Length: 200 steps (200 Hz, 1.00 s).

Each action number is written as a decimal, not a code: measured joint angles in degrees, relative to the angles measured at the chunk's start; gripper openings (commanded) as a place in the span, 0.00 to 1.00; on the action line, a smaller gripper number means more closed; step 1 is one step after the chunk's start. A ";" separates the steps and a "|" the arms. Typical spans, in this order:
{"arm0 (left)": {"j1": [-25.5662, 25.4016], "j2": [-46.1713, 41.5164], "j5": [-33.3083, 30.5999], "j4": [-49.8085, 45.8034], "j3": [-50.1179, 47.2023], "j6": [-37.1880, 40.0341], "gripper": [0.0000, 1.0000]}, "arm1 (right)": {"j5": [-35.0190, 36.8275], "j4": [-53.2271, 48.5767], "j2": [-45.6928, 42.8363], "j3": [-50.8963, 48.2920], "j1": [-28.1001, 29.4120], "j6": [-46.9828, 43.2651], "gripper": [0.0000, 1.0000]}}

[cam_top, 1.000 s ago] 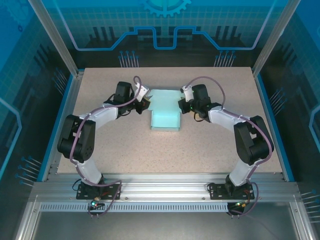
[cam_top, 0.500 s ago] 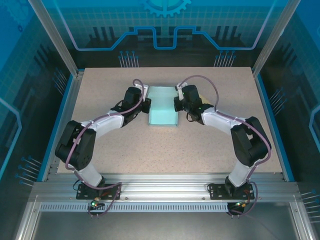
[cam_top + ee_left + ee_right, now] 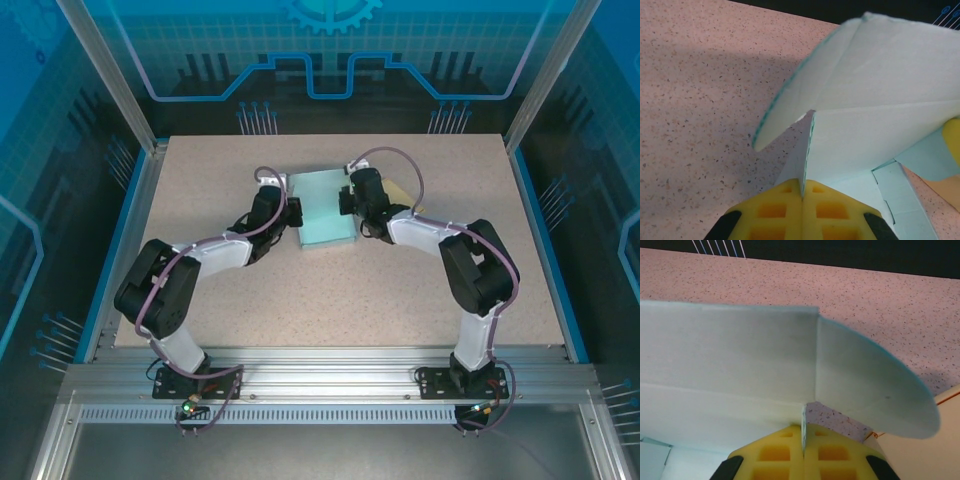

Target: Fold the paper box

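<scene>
Pale-green paper box [image 3: 325, 208], plain rectangle from above; wrist views: left pincer [image 3: 802, 194], right pincer [image 3: 803, 432] each clamped on edge.

pale teal paper box [image 3: 325, 208], side flaps raised, mid-table.

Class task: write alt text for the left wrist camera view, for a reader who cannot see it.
The left claw, its yellow pads shut together, pinches the thin edge of a panel of the pale green paper box. A rounded flap leans out to the left over the speckled beige table.
</scene>
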 measured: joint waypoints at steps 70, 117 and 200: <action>-0.20 2.27 -0.98 9.70 -4.20 -8.26 0.03 | 4.59 5.31 -0.24 -4.44 2.67 -0.02 0.00; -0.68 3.28 -1.36 13.86 -6.08 -10.08 0.03 | 5.51 5.90 -1.33 -6.51 3.13 -0.04 0.00; -1.49 -1.07 -0.04 21.07 -15.61 -9.81 0.04 | 6.69 8.07 -7.76 -15.34 7.02 -0.20 0.00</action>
